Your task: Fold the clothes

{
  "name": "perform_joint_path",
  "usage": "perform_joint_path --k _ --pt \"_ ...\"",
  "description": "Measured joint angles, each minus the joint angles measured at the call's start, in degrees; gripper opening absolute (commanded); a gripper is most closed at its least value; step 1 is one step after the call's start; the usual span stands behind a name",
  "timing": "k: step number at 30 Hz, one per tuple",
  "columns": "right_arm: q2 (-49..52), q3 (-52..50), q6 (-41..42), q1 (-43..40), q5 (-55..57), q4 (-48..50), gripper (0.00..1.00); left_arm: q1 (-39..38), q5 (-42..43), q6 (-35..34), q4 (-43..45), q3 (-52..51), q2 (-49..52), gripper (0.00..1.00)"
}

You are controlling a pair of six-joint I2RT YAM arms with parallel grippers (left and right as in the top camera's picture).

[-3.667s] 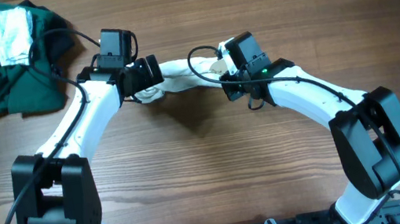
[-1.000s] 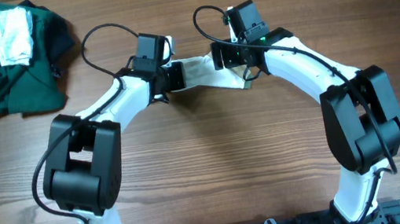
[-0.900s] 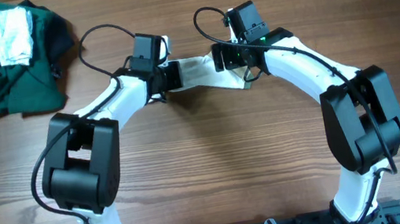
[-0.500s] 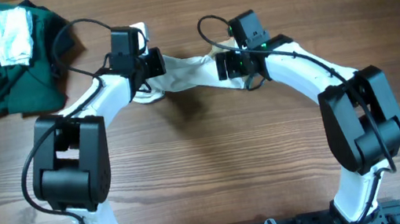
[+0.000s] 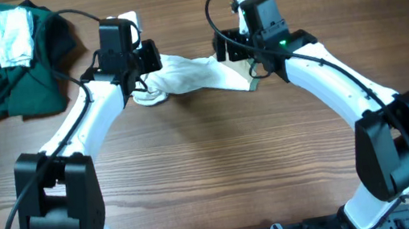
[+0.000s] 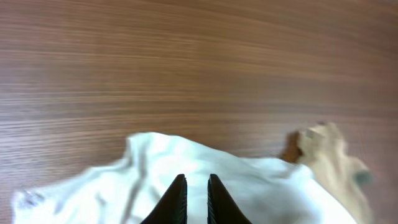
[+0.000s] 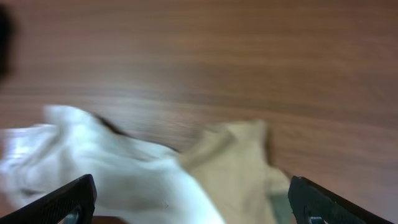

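The clothes [image 5: 195, 75] are a small white garment with a khaki-tan part [image 5: 240, 72], lying stretched across the far middle of the table. My left gripper [image 5: 149, 60] is at the garment's left end. In the left wrist view it [image 6: 195, 180] is shut and empty above the white cloth [image 6: 249, 186], with only a thin gap between its dark fingers; the tan part [image 6: 329, 155] lies to the right. My right gripper [image 5: 229, 48] hovers over the garment's right end. In the right wrist view it [image 7: 193, 198] stands wide open over the white cloth [image 7: 124, 168] and the tan part [image 7: 242, 162].
A large dark green garment [image 5: 20, 77] lies bunched at the far left corner of the wooden table [image 5: 221, 169], with a whitish-grey folded cloth [image 5: 10, 38] on top of it. Both arms arch in from the near edge.
The left gripper has moved left and toward the far edge. The right gripper has shifted slightly farther back and opened.
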Motion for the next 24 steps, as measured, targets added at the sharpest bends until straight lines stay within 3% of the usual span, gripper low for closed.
perform_joint_path --k 13,18,19,24 --pt "9.05 0.28 -3.08 0.55 -14.97 0.81 0.99 -4.11 5.01 -1.29 -1.92 0.00 9.38 0.13" --pt "10.78 0.28 -3.08 0.55 -16.35 0.00 0.90 -4.11 5.68 -1.33 -2.91 0.00 9.57 0.13" --pt "11.21 0.28 -3.08 0.55 -16.31 -0.39 0.84 -4.11 5.62 -1.33 -3.15 0.00 9.57 0.13" --pt "12.76 0.28 -3.63 0.55 -13.29 -1.77 0.26 -3.72 4.13 -1.31 -4.35 0.00 9.66 0.13"
